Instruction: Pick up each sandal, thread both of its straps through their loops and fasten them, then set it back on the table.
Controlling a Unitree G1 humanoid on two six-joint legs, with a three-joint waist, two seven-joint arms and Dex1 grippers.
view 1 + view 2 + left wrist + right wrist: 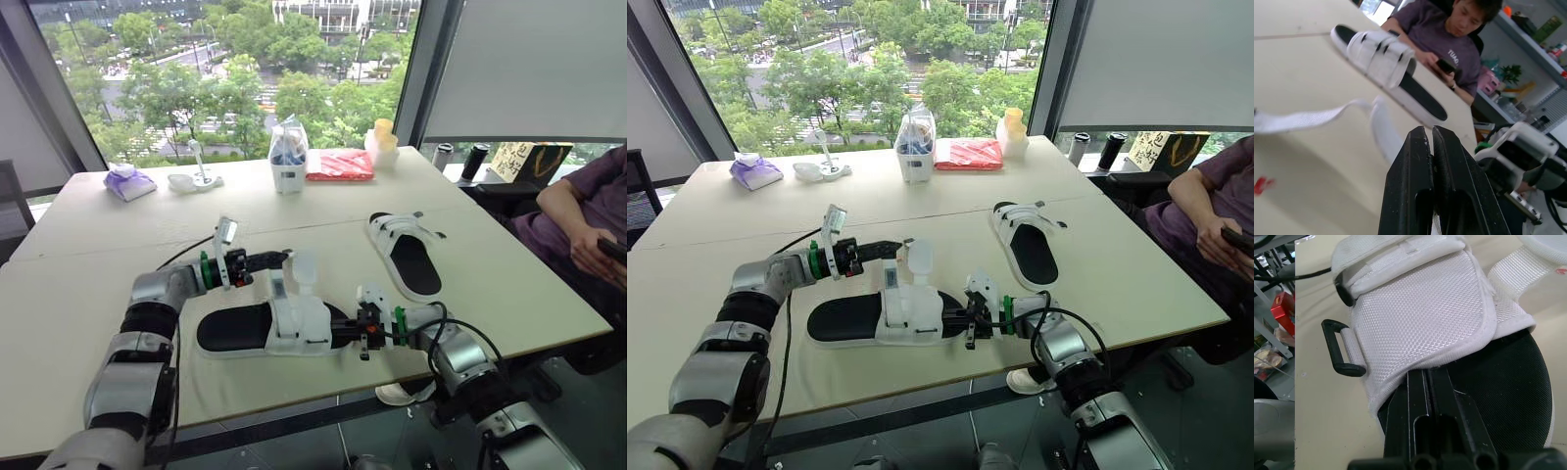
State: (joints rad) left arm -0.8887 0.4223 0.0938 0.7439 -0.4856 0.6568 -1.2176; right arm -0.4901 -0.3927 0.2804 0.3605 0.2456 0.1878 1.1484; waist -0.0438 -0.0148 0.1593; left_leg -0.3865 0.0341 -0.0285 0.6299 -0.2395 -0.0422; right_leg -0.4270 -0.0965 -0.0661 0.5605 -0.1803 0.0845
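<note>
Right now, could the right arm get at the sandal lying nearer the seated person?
Probably yes: that sandal lies on its side of the table, with bare tabletop between, though the right hand is busy at the near sandal's end.

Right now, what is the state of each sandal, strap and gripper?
near sandal: flat on the table, one strap undone
loose strap: free end standing up
far sandal: flat on the table, straps closed
left gripper: shut, beside the loose strap
right gripper: shut, tips at the near sandal's upper
</note>
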